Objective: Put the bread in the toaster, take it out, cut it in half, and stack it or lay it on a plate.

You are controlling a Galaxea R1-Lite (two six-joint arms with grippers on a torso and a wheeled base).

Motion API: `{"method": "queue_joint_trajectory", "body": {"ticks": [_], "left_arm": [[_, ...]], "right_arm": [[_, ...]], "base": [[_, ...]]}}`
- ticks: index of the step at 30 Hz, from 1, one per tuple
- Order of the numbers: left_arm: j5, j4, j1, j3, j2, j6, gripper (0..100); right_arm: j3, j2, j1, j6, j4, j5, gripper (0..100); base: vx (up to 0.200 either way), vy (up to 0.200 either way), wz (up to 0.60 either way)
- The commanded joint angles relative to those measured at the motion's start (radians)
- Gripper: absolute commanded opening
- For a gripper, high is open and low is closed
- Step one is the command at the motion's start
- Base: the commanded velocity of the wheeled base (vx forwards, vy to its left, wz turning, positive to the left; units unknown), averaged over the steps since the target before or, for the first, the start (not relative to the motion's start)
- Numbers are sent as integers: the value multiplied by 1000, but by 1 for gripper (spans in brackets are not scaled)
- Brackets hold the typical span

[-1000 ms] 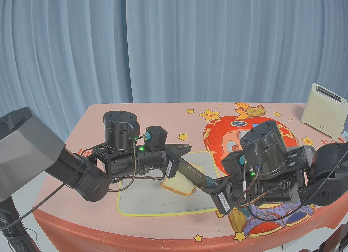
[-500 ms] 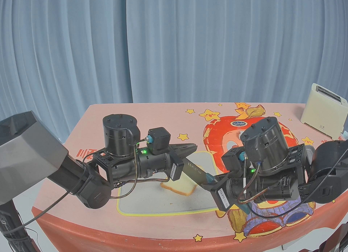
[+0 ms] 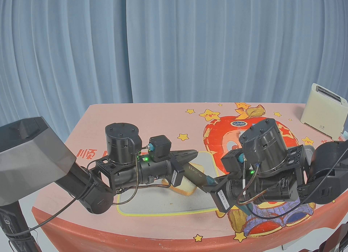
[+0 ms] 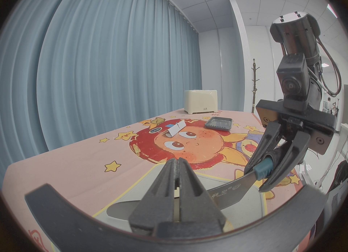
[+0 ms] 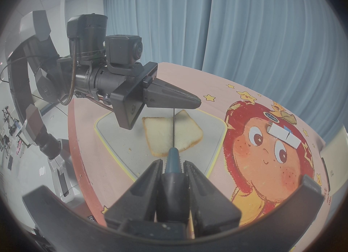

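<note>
In the head view my left hand point(image 3: 189, 153), closed tight on nothing, sits over the pale square slice of bread point(image 3: 185, 188) on the grey cutting mat point(image 3: 156, 202) on the pink bench point(image 3: 108, 125), and my right hand point(image 3: 213, 183) clamps the teal-handled steel knife point(image 3: 194, 171). The left wrist view puts the blade point(image 4: 232, 193) just beyond its shut fingers point(image 4: 165, 187). In the right wrist view the edge crosses mid-slice, so I'd pin the bread, then press straight down.

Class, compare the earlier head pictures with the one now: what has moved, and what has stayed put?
The shut left pincer shifted toward the robot's right and lower, covering more of the bread slice. The right pincer kept the knife over the slice, almost unmoved. Slice, cutting board and toaster stayed.
</note>
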Motion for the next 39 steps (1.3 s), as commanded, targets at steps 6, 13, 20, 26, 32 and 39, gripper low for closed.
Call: {"method": "queue_joint_trajectory", "body": {"ticks": [6, 13, 20, 26, 32, 39], "left_arm": [[5, 10, -1, 9, 56, 4, 0], [5, 10, -1, 20, 56, 3, 0], [7, -24, -1, 16, 50, 3, 0], [8, -47, -15, 9, 43, 0, 0], [8, -49, -26, 6, 43, 1, 0], [10, -49, -24, 11, 52, 1, 0]], "right_arm": [[-1, -2, -2, -2, -4, -6, 0], [1, -2, 0, -2, -4, -7, 0], [18, -2, 3, 0, -4, -6, 0], [35, -1, 3, 0, -4, -6, 0], [41, 1, 1, 0, -4, -7, 0], [13, -12, -2, -3, -4, -21, 0]], "base": [[0, 0, 0], [0, 0, 0], [0, 0, 0], [0, 0, 0], [0, 0, 0], [0, 0, 0]]}}
